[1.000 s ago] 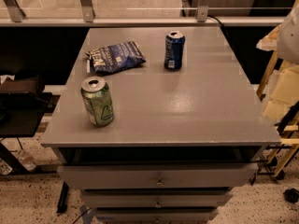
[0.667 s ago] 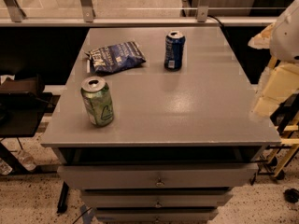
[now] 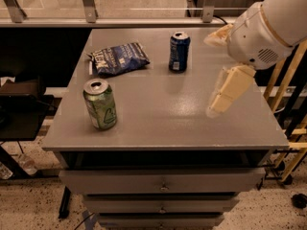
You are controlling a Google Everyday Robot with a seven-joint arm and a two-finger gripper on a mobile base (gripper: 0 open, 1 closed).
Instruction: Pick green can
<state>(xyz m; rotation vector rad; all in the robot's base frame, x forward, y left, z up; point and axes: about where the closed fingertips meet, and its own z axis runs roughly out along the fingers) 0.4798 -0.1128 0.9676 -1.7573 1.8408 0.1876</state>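
Note:
The green can stands upright near the front left edge of the grey table; it has a light green body with pale markings and a silver top. My gripper hangs over the right side of the table, well to the right of the can and apart from it. Its two cream fingers are spread wide and hold nothing. The white arm enters from the upper right.
A dark blue can stands upright at the back middle of the table. A blue chip bag lies at the back left. Drawers sit below the tabletop. A wooden frame stands at the right, a dark chair at the left.
The arm and gripper have moved left, from the table's right edge to over its right side. The cans and bag have not moved.

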